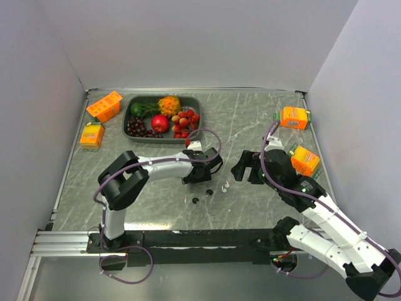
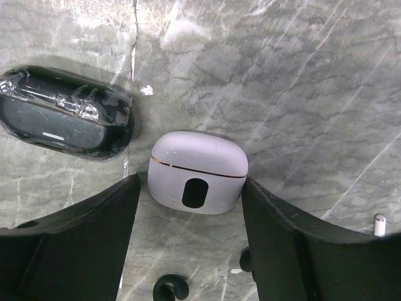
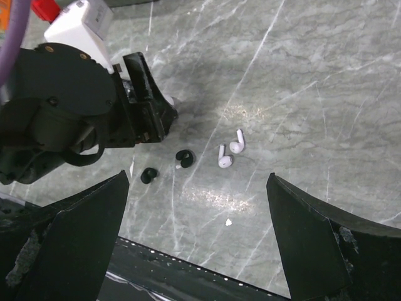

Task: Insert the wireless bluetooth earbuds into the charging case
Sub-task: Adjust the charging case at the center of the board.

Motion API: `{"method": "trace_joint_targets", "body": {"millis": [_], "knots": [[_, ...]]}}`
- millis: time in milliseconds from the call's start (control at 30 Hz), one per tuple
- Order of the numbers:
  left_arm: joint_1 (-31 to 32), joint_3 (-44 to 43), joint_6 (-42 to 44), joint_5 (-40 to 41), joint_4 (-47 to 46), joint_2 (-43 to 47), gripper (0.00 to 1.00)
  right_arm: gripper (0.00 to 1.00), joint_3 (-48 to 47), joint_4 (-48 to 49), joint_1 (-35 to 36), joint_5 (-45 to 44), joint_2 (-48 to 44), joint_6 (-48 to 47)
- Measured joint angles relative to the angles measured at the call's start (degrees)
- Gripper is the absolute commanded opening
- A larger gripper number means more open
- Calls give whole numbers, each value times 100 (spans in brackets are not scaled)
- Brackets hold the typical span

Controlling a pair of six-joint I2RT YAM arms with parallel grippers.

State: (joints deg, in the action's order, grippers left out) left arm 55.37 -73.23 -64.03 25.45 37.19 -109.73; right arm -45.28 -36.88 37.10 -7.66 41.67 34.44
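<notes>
- Rack (image 1: 104, 105), orange: far left corner of the table (image 1: 263, 207).
- Carton (image 1: 92, 135), orange: just nearer than the rack.
- Tray (image 1: 128, 116), dark: far side, filled with fruit.
- Black case (image 2: 66, 113), wrapped in clear film: flat on the table, outside the left gripper's left finger (image 2: 75, 244), apart from the white case.
- White case (image 2: 197, 172), lid closed: on the table, between the left gripper's fingertips.
- Left gripper (image 2: 191, 183): spread and straddling the white case. The right finger (image 2: 313, 251) is at the case's side, and a sliver of gap shows on the other side. It holds nothing.
- Black earbuds (image 1: 210, 192), two: loose on the table, just nearer than the left gripper and outside its jaws. One shows at the bottom edge of the left wrist view, below the white case.
- White earbuds (image 3: 229, 150), two: side by side on the table, just right of the black pair, between the two grippers. No earbud sits in either case.
- Right gripper (image 3: 197, 180): spread wide and empty. All four earbuds lie beyond its fingertips, framed between them in its wrist view.
- Two more orange cartons (image 1: 294, 117): far right, well apart from the earbuds.
</notes>
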Motion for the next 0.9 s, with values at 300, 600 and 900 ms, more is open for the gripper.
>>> {"method": "trace_joint_targets", "body": {"millis": [300,600,900], "knots": [[26,4,142,-4,-11,0,82,99,59,7,0,0,57,0],[90,20,516,-74,-52,7,82,99,68,2,0,-2,44,2],[92,232,1137,-227,-415,127,74,99,83,-4,0,-11,11,0]]}}
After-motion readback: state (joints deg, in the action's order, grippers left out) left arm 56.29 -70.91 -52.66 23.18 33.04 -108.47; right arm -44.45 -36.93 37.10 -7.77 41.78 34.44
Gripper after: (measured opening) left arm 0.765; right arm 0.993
